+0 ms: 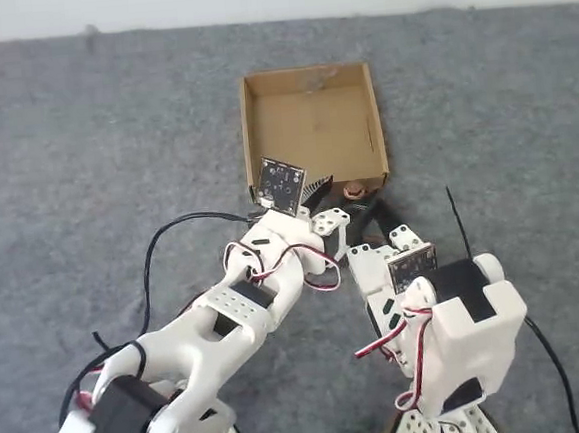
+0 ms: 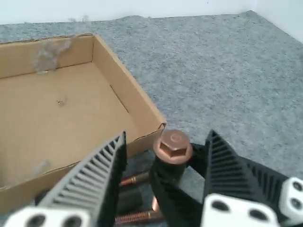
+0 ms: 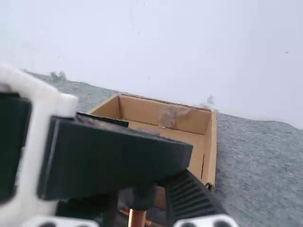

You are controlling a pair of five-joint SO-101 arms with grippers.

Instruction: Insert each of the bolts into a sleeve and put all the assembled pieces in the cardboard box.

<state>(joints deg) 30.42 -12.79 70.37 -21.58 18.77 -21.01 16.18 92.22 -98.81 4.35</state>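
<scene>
Since the bolt [image 2: 173,145] already sits head-up in the black sleeve [image 2: 166,171], I read this as the delivery step, not insertion.

Right gripper [image 1: 367,208] looks clamped on the sleeve. In its wrist view the dark barrel sits between the jaws with copper thread poking out underneath, so the piece reads as carried above the carpet, not standing on it. That's a judgement, since the contact faces are partly hidden.

Left gripper [image 2: 168,137] is spread wide, with one ridged finger [image 2: 102,175] on each side of the assembly, and as far as I can see it touches neither part. My guess is it's about to close on the piece. It carries nothing.

The assembly is upright between the left jaws, just outside the near corner of the cardboard box [image 1: 313,134]. The bolt head is roughly level with the rim and not over the box floor yet.

Two more loose bolts [image 2: 135,179] lie flat on the grey carpet [image 2: 227,71] under the left gripper, near the box wall. The dark lump between them may be another sleeve, but I can't tell.

The delivery needs a lift over the wall, and the left finger nearest the box sits close to that path. The bolt likely just rests in the sleeve, so tilting it could let it slide out.
</scene>
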